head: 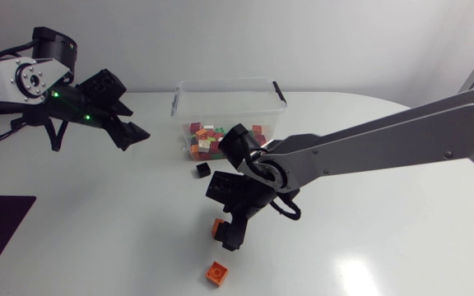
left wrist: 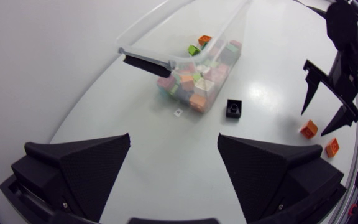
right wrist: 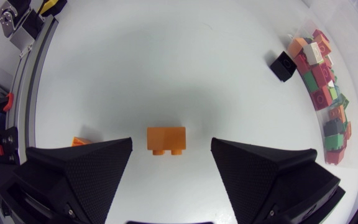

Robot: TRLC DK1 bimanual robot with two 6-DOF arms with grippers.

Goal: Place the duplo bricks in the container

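Right wrist view: right tool (right wrist: 171, 149) spread wide, low over the counter (right wrist: 166, 62), with an orange brick (right wrist: 166, 140) lying between its fingers, neither touching it. Second orange brick (right wrist: 79, 142) sits just beside one finger. Further on, a black brick (right wrist: 284, 65) lies alone, near the container (head: 225, 83), coloured bricks (right wrist: 321, 74) heaped inside. Left tool (left wrist: 174, 146) gapes too, gripping nothing, raised well apart from the container.
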